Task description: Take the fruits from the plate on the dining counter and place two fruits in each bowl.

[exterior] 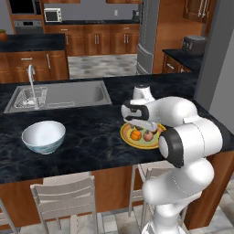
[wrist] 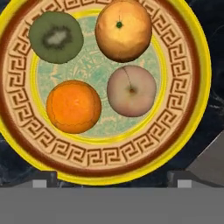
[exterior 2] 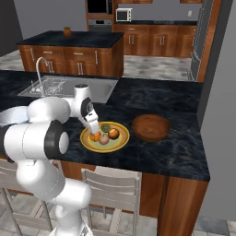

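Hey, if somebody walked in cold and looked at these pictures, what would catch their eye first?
Probably the yellow-rimmed plate on the black dining counter, carrying four fruits: orange, reddish-tan, green and yellow-orange. The gripper hangs right over it. A brown wooden bowl stands to the plate's right, a white bowl farther left.

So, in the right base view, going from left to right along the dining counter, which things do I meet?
Sink → pincer → plate with its fruits → brown wooden bowl.
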You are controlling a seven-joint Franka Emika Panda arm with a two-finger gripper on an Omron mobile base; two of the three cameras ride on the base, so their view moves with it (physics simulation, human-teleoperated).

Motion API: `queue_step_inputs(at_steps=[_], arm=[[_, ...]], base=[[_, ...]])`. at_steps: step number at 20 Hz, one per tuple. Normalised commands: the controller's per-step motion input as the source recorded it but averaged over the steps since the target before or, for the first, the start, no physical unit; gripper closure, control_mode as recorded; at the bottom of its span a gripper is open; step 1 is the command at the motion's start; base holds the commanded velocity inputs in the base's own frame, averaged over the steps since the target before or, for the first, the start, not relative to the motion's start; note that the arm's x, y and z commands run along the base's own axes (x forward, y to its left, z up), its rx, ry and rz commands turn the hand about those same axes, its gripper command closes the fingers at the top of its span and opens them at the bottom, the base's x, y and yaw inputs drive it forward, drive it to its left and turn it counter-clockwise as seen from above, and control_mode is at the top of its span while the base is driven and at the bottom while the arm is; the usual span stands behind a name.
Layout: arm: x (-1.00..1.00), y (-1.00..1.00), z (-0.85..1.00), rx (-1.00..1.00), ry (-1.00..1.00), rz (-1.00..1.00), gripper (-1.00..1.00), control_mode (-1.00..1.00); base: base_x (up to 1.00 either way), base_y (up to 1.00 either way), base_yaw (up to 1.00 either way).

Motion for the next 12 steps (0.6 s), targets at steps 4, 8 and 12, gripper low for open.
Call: queue_step_inputs(at_steps=[4,8,12], arm=[[0.12,0.00,-0.30,0.00,0.00,-0.12,-1.00,-1.00],[0.12,-0.01,-0.25,0.00,0.00,-0.06,-1.00,-1.00],[0.21,0.00,-0.22,0.00,0.00,-0.03,-1.00,-1.00]], base=[[0.00,0.00,0.00],[0.00,0.00,0.00],[0.00,0.00,0.00]])
